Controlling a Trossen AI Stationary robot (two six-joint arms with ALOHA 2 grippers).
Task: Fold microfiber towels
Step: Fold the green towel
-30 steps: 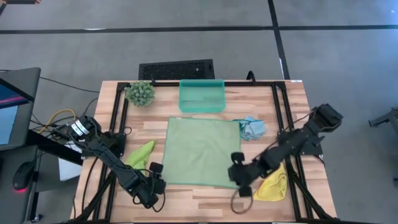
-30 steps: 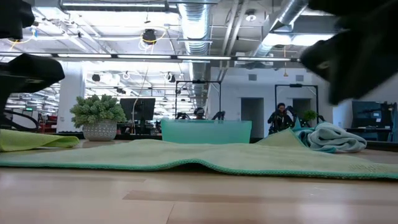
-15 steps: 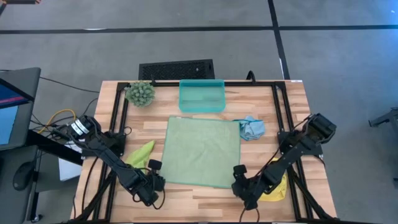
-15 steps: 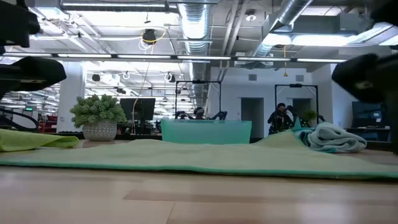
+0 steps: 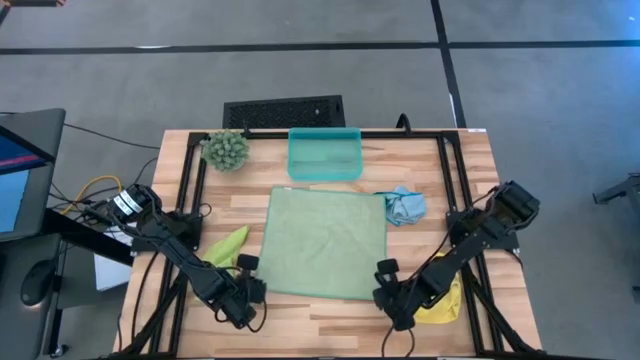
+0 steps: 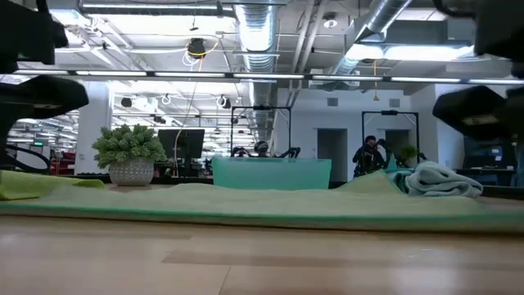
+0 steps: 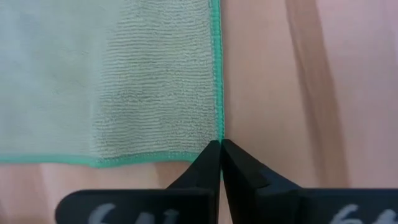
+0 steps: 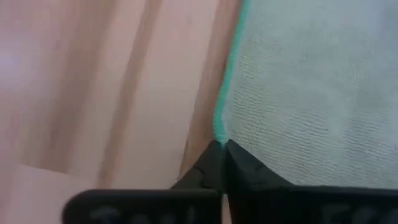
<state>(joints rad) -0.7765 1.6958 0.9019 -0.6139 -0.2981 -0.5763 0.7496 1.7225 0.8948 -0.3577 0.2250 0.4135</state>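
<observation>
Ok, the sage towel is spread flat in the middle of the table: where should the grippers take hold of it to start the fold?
Probably at its two front corners, coming from the table's front edge. The pale sage towel lies flat and square, and its teal-hemmed corners there are clear of everything else. The left gripper and the right gripper each sit at one, fingers together at the hem.

Two black jointed arms, apparently white-lettered near the fingers (image 7: 239, 171).
</observation>
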